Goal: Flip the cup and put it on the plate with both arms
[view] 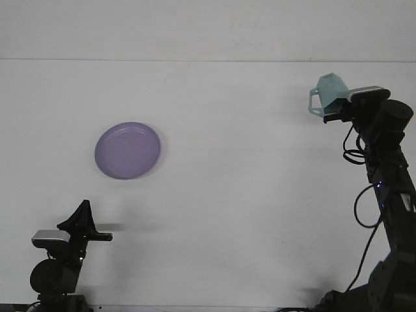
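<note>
The right pincer [339, 107] clamps a glossy pale-teal cup [329, 95], handle pointing left, raised off the table. Far to its left lies the round purple plate [128, 150]. Left pincer [83, 224]: closed, empty.

Smooth plastic-looking cup [329, 95]; glossy plate [127, 150]; matt table [247, 195].
</note>
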